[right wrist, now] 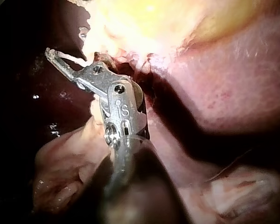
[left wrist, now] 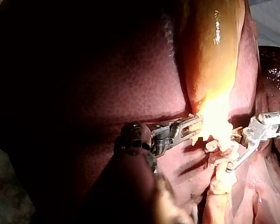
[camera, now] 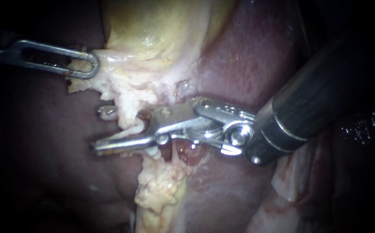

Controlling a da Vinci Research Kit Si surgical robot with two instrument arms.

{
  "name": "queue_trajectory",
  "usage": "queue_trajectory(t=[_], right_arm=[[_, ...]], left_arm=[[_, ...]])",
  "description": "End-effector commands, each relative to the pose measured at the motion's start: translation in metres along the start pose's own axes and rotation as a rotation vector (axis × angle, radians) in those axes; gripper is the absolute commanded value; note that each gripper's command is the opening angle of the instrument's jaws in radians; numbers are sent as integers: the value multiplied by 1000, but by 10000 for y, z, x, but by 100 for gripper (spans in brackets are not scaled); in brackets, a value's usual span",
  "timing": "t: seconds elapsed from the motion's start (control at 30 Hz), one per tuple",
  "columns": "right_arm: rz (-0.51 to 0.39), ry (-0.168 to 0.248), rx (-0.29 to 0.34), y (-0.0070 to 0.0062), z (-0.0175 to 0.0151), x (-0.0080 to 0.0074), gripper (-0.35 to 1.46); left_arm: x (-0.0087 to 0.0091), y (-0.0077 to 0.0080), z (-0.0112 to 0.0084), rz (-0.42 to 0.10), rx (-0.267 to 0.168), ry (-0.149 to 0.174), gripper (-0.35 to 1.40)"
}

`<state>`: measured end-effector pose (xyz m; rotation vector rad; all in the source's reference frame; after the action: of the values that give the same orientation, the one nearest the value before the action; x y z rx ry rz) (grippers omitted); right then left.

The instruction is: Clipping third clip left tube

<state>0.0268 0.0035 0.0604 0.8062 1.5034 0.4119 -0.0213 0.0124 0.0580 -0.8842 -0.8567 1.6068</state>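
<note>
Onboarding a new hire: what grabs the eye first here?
The shiny right tool reaches in from the right, its tip at a thin pale tube mid-view. Above, the left tool grips the edge of pale yellow fatty tissue. A small metal clip sits just left of the tube.

Dim room; dark reddish surface (left wrist: pixel 274 18), dark tissue (left wrist: pixel 2 186) in background; strong local light.
</note>
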Motion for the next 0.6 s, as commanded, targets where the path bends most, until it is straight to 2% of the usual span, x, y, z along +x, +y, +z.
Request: queue_trajectory(t=[0.03, 0.37, 0.6], right_arm=[[3, -2, 1, -1, 0, 0, 47], [27, -2, 5, -1, -3, -1, 42], [38, -4, 12, -1, -9, -2, 29]], left_arm=[[0, 0, 0, 0, 0, 0, -35], [0, 0, 0, 0, 0, 0, -35], [0, 0, 0, 0, 0, 0, -35]])
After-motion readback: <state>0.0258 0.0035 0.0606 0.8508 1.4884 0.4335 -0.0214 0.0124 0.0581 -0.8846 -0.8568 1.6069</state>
